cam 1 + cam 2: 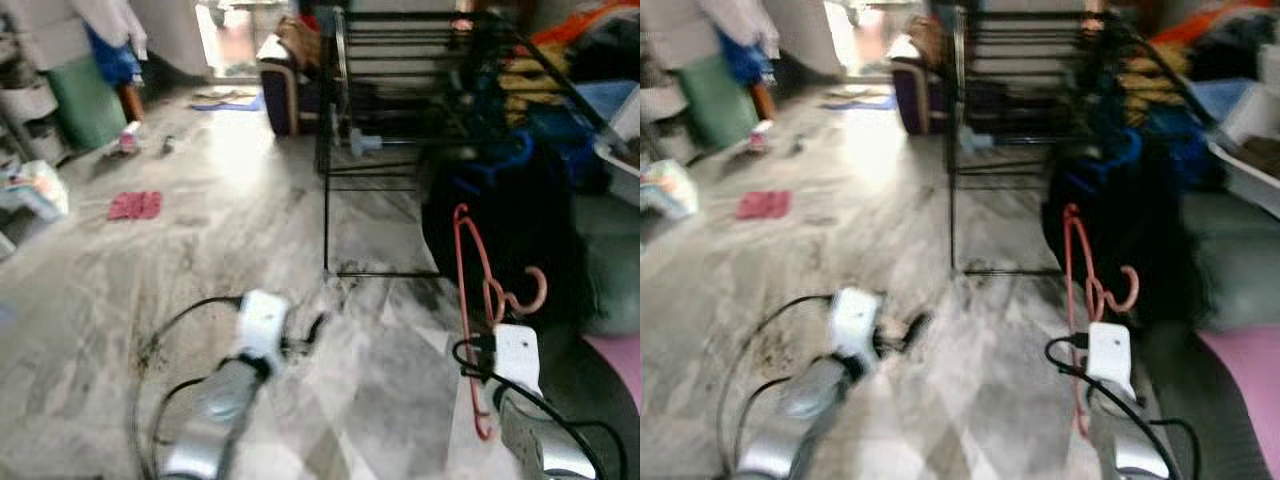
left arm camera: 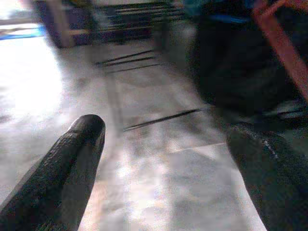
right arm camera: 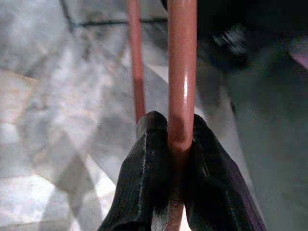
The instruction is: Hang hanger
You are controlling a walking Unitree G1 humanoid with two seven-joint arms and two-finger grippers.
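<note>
A salmon-red plastic hanger [image 1: 467, 300] stands upright in front of me on the right, its hook [image 1: 530, 290] curling to the right. My right gripper [image 3: 169, 144] is shut on one of the hanger's bars [image 3: 181, 72]. A black metal drying rack [image 1: 400, 120] stands ahead, with dark clothes draped on its right side. My left gripper [image 2: 168, 144] is open above the marble floor, with nothing between its fingers [image 2: 72, 154]. The left arm [image 1: 255, 330] reaches forward low on the left.
Dark clothes [image 1: 500, 220] hang from the rack's right side. A red cloth [image 1: 135, 205] lies on the floor at the left. A purple sofa [image 1: 285, 85] stands at the back. A pink mat [image 1: 615, 365] sits at the right edge.
</note>
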